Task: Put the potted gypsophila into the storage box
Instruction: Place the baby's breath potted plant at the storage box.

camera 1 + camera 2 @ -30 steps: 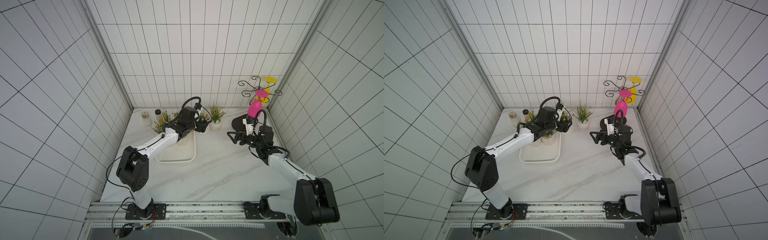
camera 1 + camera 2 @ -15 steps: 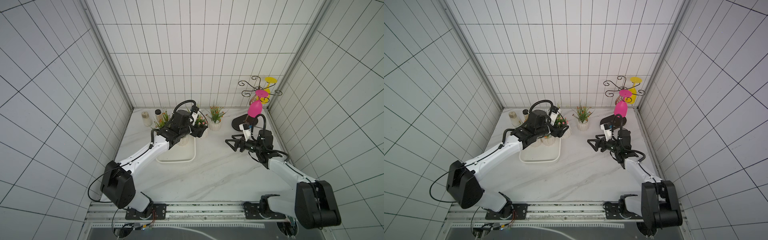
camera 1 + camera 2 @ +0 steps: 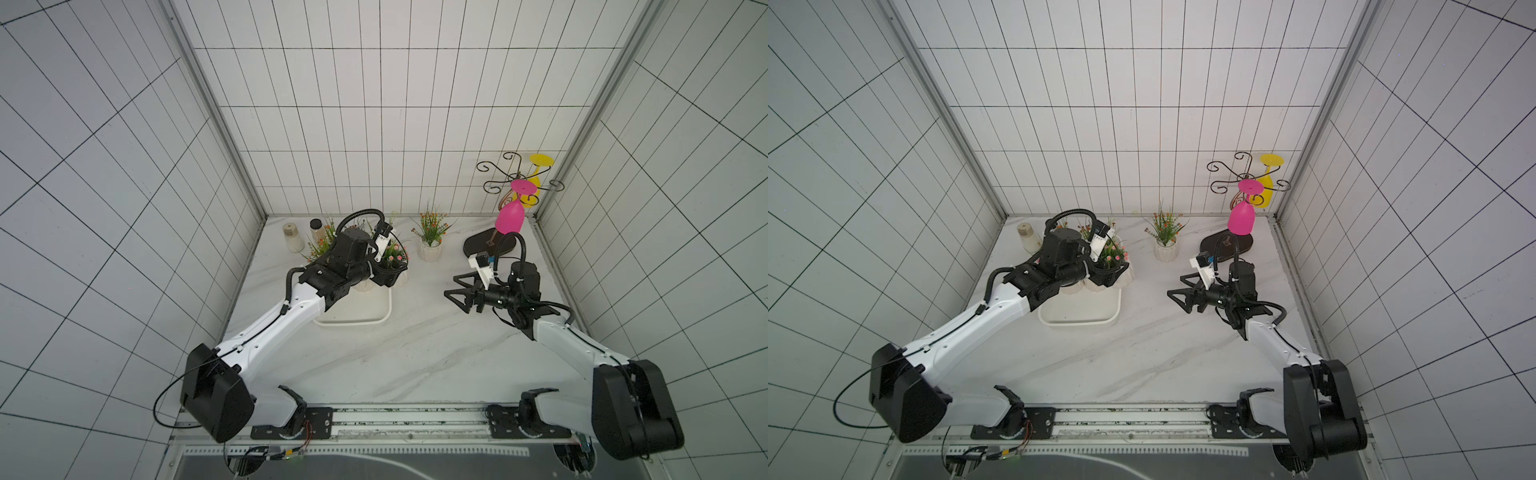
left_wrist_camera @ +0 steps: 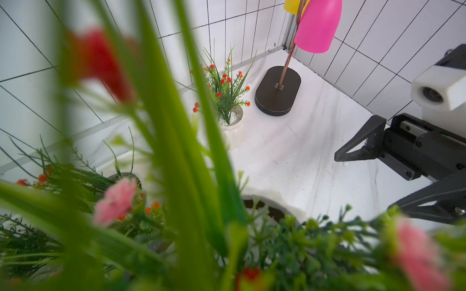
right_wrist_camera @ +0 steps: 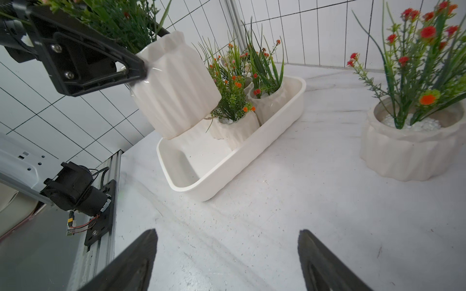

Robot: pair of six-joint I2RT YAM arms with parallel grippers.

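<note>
Blurred sprigs of a potted gypsophila (image 4: 176, 151) fill the left wrist view. In both top views the left arm (image 3: 291, 316) hides the storage box's (image 3: 353, 327) far end. The right wrist view cuts off the right gripper (image 5: 227, 233).

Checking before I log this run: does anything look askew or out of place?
The held pot in the left gripper hangs tilted over the box, not upright like those inside. A lone pot stands upright on the table, outside the box. Nothing looks spilled or broken.
</note>
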